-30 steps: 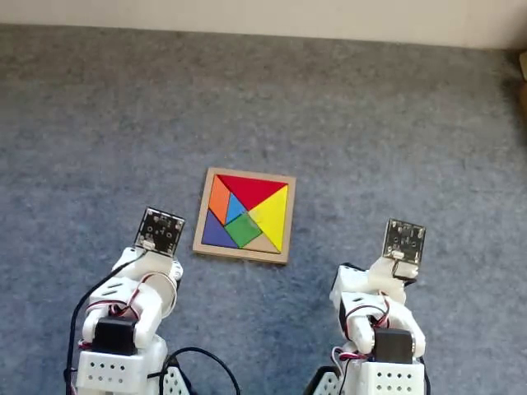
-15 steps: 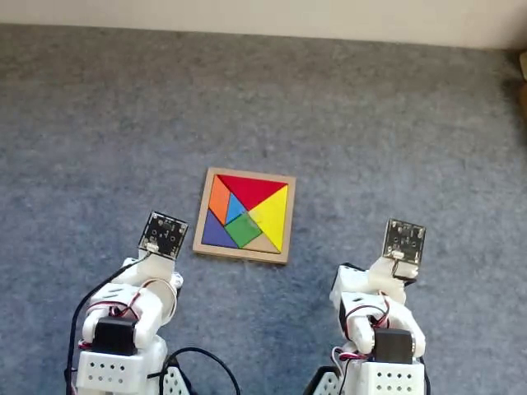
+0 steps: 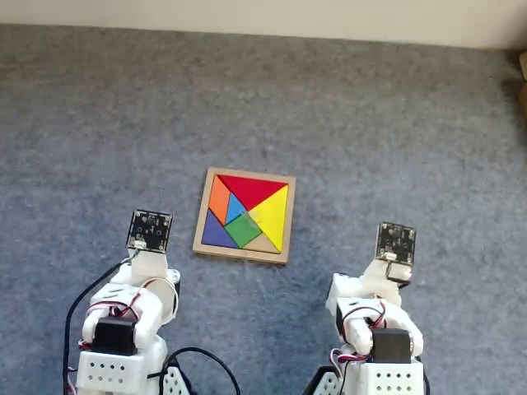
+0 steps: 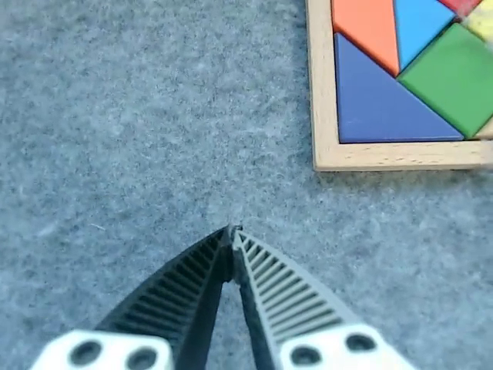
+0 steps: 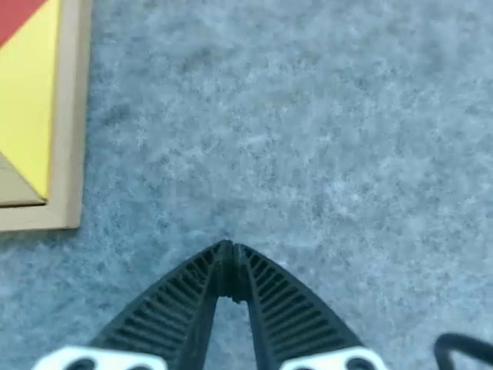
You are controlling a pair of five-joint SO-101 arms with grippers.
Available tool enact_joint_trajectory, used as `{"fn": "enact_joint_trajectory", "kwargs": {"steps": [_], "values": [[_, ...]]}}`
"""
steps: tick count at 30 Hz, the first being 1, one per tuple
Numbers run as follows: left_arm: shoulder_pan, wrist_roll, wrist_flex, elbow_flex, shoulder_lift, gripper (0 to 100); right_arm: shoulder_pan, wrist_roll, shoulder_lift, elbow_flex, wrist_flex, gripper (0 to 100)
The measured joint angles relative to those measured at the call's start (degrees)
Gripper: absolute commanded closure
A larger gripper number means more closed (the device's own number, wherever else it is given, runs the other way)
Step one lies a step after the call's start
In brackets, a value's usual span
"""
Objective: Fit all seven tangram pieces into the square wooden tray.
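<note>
surface: grey-blue felt-like mat (image 3: 395, 123) spanned the whole view
far edge: pale strip (image 3: 247, 15)
light: was even, soft
</note>
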Motion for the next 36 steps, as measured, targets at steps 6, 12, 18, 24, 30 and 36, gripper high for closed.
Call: {"fn": "enact_joint_trajectory", "kwargs": {"steps": [6,12,18,24,30,36], "values": [[0.0,0.0,0.0,0.0,0.0,99,2.55,0.0,0.0,0.0,0.35,99.3],[0.0,0.0,0.0,0.0,0.0,99,2.9,0.0,0.0,0.0,0.35,99.3],[0.0,0.0,0.0,0.0,0.0,99,2.9,0.0,0.0,0.0,0.35,99.3],[0.0,0.0,0.0,0.0,0.0,99,2.9,0.0,0.0,0.0,0.35,99.3],[0.0,0.0,0.0,0.0,0.0,99,2.9,0.0,0.0,0.0,0.35,99.3],[0.0,0.0,0.0,0.0,0.0,99,2.9,0.0,0.0,0.0,0.35,99.3]]}}
